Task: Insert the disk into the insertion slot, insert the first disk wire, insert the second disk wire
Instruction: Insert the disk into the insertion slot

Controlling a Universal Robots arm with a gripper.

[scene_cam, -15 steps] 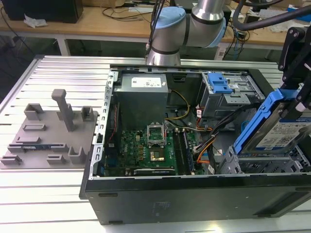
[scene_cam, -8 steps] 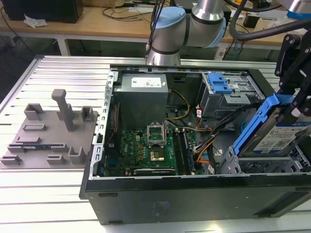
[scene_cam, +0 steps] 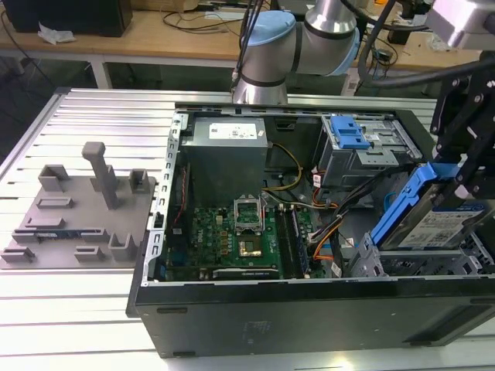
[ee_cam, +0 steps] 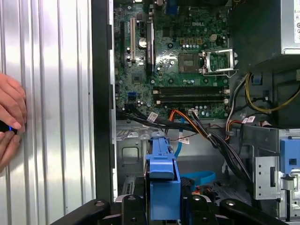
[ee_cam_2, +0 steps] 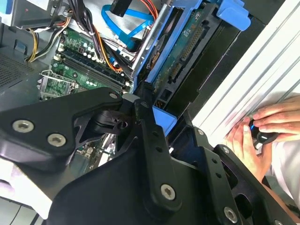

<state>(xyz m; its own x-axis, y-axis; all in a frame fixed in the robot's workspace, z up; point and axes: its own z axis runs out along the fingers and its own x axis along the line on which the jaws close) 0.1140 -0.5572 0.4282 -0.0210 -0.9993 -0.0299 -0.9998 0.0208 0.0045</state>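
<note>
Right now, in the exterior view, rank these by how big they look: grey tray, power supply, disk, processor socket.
Largest: grey tray.
Next: power supply and disk. They look too alike to rank, and the disk sits nearer the camera.
Smallest: processor socket.

Lab: cluttered workbench (scene_cam: pixel 155 42), slotted aluminium table (scene_cam: pixel 69 309)

Cables (ee_cam: pixel 213 140) crowd in beside the drive bay (scene_cam: pixel 418 264), the tilted disk (scene_cam: pixel 437 220) above it; a person's hand (ee_cam: pixel 11 103) lies just outside the case (scene_cam: pixel 309 325)

Green mobo (scene_cam: pixel 232 232), grey PSU (scene_cam: pixel 224 166)
</note>
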